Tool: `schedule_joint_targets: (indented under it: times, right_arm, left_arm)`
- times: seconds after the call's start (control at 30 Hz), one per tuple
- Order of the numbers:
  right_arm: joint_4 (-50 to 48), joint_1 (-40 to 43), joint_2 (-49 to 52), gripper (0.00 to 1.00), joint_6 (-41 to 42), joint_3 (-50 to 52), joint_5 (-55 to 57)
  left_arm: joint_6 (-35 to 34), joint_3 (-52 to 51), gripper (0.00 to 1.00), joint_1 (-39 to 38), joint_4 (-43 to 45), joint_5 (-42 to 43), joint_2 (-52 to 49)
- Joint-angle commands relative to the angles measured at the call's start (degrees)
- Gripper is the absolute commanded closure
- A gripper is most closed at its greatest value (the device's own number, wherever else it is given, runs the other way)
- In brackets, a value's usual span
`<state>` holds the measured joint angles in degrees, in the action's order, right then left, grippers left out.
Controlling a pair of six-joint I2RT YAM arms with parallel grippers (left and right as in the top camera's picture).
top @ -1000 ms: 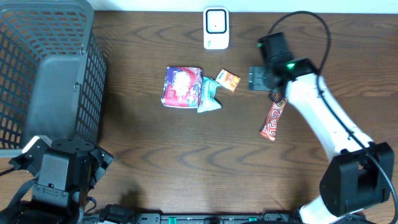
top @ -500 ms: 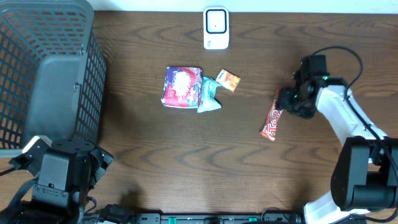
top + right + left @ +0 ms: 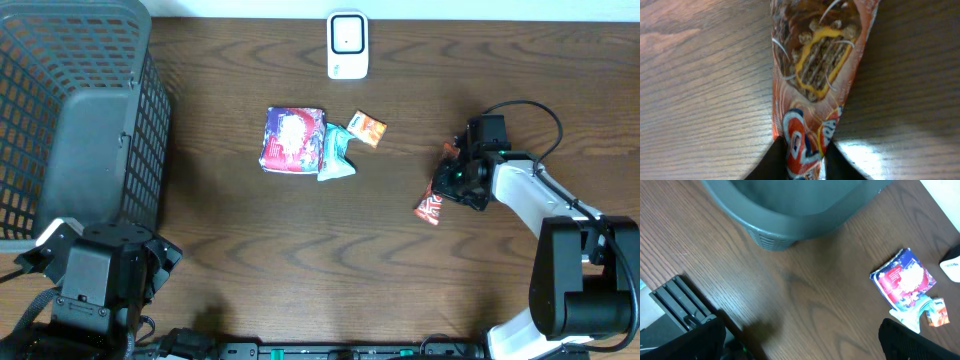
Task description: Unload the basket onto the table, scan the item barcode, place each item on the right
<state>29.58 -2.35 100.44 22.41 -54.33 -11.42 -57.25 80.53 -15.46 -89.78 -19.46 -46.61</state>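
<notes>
Since a moment before, the right gripper (image 3: 451, 182) had come down onto the candy bar (image 3: 430, 208), and its jaws had gone from wide apart to squeezing the wrapper. The bar had turned a little too, with its low end pointing away from the arm.

Seen from the right wrist, the two dark fingers (image 3: 767, 162) pinched one end of the red and orange candy bar (image 3: 815, 75), and the rest of the bar pointed away over the brown table (image 3: 695, 100). It was hard to tell if the bar was lifted or lay flat on the wood.

The bar was on the right side of the table, well apart from the white scanner (image 3: 347, 45) at the far edge. A blue and red packet (image 3: 293, 138), a teal packet (image 3: 337, 155) and a small orange packet (image 3: 368, 129) sat close together in the middle.

The left gripper (image 3: 800, 330) was near the grey basket (image 3: 70, 110), with its jaws spread wide and nothing between them.
</notes>
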Motion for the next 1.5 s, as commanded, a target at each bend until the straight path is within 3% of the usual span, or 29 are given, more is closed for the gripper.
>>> schedule_joint_targets:
  times: [0.0,0.23,0.53,0.7,0.93,1.0,1.07,1.1,1.2,1.37,1.47]
  right_arm:
    - [-0.6,-1.5,-0.3,0.96,1.4,0.9,-0.7]
    - [-3.7,-4.0,-0.3,0.99,2.4,0.9,-3.2]
    - [-19.2,-5.1,-0.5,0.99,7.3,-7.0,-14.2]
    - [-26.5,-7.2,-0.5,0.99,9.0,-14.1,-7.6]
    - [-26.9,-11.1,-0.4,0.99,9.3,-16.2,-1.9]
    - [-23.4,-11.5,-0.3,0.94,9.3,-16.2,-1.0]
    - [-18.1,-12.1,-0.3,0.77,9.6,-16.2,1.2]
    - [-15.6,-12.5,-0.2,0.63,10.3,-16.2,2.4]
    - [-9.0,-13.9,0.0,0.52,10.8,-16.1,4.7]
    - [-1.9,-15.9,0.1,0.12,10.8,-16.0,5.5]
    - [0.0,-16.5,0.1,0.04,10.8,-16.0,5.5]
  left_arm:
    - [-0.9,-0.1,0.02,0.1,-0.2,-0.7,-0.1]
    - [-0.9,-0.1,0.02,0.1,-0.2,-0.8,-0.1]
    - [-0.9,-0.1,0.02,0.1,-0.2,-0.8,-0.1]
    - [-0.9,-0.1,0.02,0.1,-0.2,-0.8,-0.1]
    - [-0.9,-0.1,0.02,0.1,-0.2,-0.7,-0.1]
    - [-0.9,-0.1,0.02,0.1,-0.2,-0.8,-0.1]
    - [-0.9,-0.1,0.02,0.1,-0.2,-0.8,-0.1]
    - [-0.9,-0.1,0.02,0.1,-0.2,-0.8,-0.1]
    - [-0.9,-0.1,0.02,0.1,-0.2,-0.8,-0.1]
    - [-0.9,-0.1,0.02,0.1,-0.2,-0.8,-0.1]
    - [-0.9,-0.1,0.02,0.1,-0.2,-0.8,-0.1]
